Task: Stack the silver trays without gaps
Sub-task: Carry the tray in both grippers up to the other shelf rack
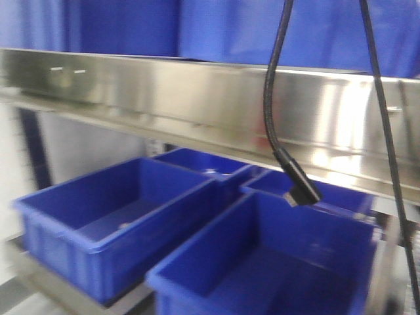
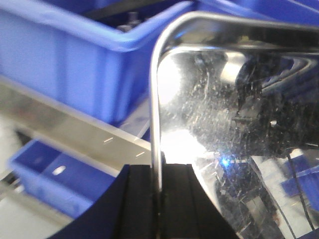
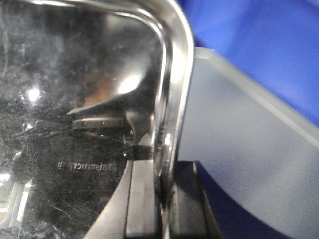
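Blue bins fill the background of your front view, above a long steel rail (image 1: pixel 197 92) that runs across the whole width. Below the rail, starting at your left, one blue bin (image 1: pixel 111 216) sits on the lower shelf, and a second bin (image 1: pixel 262 269) stands just beside it to the right. More bins lie behind them. A black cable (image 1: pixel 275 98) hangs in front of the rail on the right side.

In your left wrist view, the left end effector (image 2: pixel 158 172) is clenched on the thin rim of a silver tray (image 2: pixel 224 99). The rim stands upright between the black fingers (image 2: pixel 139 199), and the scratched, shiny pan spreads to the right. In your right wrist view, the right end effector (image 3: pixel 162 169) is likewise clenched on a silver tray (image 3: pixel 75 74) rim, with the pan spreading left. You cannot tell from these views whether both hold the same tray.
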